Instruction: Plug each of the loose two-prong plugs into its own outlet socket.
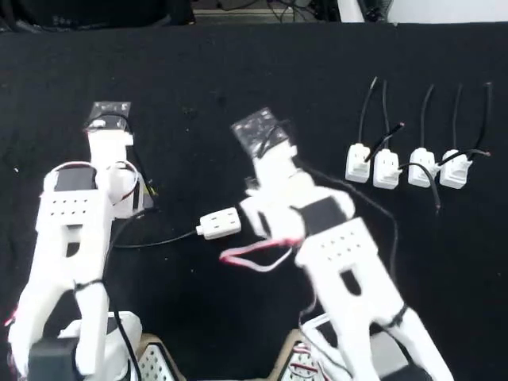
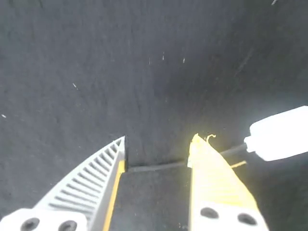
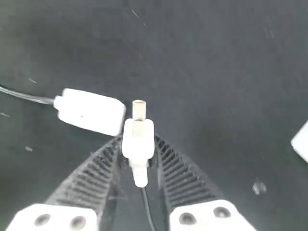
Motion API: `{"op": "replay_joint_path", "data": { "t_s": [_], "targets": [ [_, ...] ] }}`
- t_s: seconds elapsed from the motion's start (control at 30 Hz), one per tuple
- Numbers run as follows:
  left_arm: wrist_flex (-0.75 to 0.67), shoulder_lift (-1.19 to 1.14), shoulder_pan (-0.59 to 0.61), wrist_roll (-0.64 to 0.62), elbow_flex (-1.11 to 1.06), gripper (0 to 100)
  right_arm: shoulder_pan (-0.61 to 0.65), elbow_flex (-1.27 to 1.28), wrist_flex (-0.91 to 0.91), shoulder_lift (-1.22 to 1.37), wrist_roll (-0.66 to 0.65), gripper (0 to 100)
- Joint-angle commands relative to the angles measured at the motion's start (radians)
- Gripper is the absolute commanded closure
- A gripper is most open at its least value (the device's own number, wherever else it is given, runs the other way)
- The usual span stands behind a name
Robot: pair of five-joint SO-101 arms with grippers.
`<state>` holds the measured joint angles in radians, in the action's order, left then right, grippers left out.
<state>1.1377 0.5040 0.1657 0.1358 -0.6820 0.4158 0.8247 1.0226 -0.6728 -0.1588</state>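
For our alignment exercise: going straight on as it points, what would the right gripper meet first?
Probably bare black table; depth is unclear. The outlet socket lies beside the plug, off line.

The left hand (image 2: pixel 159 139) hangs over a black cloth surface (image 2: pixel 96 62), its two fingers spread well apart. One is a pale grey ribbed finger (image 2: pixel 91 183) with a yellow strip along its inner edge, and the other is a yellow finger (image 2: pixel 214 183) with a thin curled strand at its tip. A black cord (image 2: pixel 154 166) lies on the surface across the gap between them, just short of the fingertips. It passes under the yellow finger and comes out on that finger's outer side. There it enters the narrow collar of a white outlet socket (image 2: pixel 281 132), which lies near the yellow finger's tip, not touching it.
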Motion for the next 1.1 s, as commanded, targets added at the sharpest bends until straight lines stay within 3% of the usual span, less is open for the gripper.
{"op": "replay_joint_path", "data": {
  "t_s": [0.0, 0.33, 0.53, 0.87, 1.07],
  "targets": [
    [-0.003, 0.184, -0.001, -0.014, 0.016, 78, 0.137, 0.107, -0.206, -0.094, 0.009, 98.8],
    [-0.218, 0.720, -0.005, -0.121, -0.390, 78, 0.288, 0.358, -0.641, -0.094, 0.014, 98.8],
    [-0.226, 0.965, -0.153, -0.130, -0.519, 78, 0.341, 0.456, -0.827, -0.094, 0.014, 98.7],
    [-0.224, 1.186, -0.285, -0.127, -0.591, 78, 0.341, 0.487, -0.852, -0.094, 0.014, 98.7],
    [-0.196, 1.200, -0.354, -0.025, -0.650, 78, 0.341, 0.484, -0.850, -0.102, 0.015, 98.8]
  ]
}}
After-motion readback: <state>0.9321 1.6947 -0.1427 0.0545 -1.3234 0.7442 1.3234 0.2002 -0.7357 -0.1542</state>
